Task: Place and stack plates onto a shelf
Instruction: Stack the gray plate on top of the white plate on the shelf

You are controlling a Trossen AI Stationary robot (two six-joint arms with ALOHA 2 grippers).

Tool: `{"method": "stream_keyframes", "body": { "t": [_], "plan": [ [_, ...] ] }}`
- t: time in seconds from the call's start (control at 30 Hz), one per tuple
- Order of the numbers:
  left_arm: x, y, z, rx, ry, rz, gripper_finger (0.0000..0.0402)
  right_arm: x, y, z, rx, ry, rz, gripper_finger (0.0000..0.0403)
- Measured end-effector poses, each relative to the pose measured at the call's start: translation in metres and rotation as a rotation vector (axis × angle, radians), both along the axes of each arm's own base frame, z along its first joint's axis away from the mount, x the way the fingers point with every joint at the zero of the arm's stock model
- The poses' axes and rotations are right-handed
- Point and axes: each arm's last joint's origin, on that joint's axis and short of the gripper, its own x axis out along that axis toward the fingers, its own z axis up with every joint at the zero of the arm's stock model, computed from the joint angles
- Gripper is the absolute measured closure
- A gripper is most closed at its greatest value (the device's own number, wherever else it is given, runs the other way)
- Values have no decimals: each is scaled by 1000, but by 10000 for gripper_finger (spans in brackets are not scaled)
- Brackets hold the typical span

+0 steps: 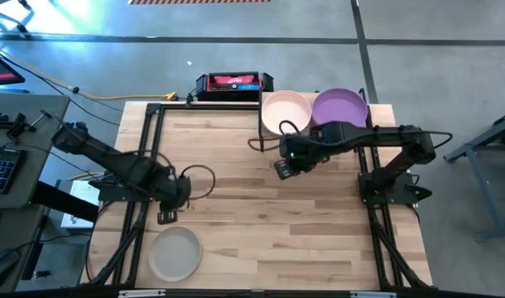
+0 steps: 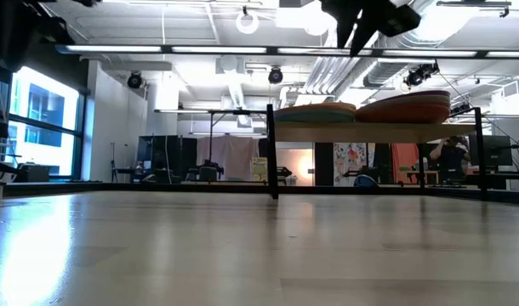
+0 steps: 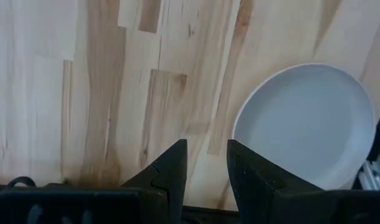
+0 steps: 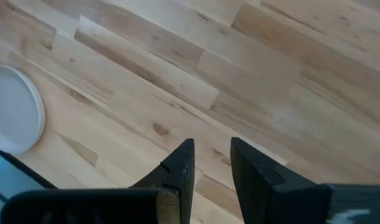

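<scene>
A pale beige plate (image 1: 174,252) lies flat on the table near its near-left corner; it also shows in the left wrist view (image 3: 305,124) and the right wrist view (image 4: 12,118). The shelf (image 2: 370,132) stands at the table's far right and carries two stacks, topped by a peach plate (image 1: 286,112) and a purple plate (image 1: 342,108). My left gripper (image 1: 165,217) hovers just beyond the beige plate, slightly open and empty (image 3: 205,152). My right gripper (image 1: 282,169) hangs above bare table in front of the shelf, slightly open and empty (image 4: 212,152).
A red-and-black box (image 1: 233,83) sits past the table's far edge. Black frame bars run along the table's left side (image 1: 145,165) and right side (image 1: 377,223). Bare wood (image 1: 269,223) lies between the two arms. Desks and a keyboard stand left of the table.
</scene>
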Motion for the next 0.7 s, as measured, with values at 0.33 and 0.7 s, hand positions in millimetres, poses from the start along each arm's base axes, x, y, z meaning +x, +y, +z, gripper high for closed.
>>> {"method": "stream_keyframes", "body": {
  "t": [0.33,0.7],
  "plan": [
    [-20,-34,0,38,-42,-71,298,-1,53,1,28,-57,-55,320],
    [-23,-60,-7,86,-118,-115,298,10,94,-5,26,-163,-41,320]
  ]
}}
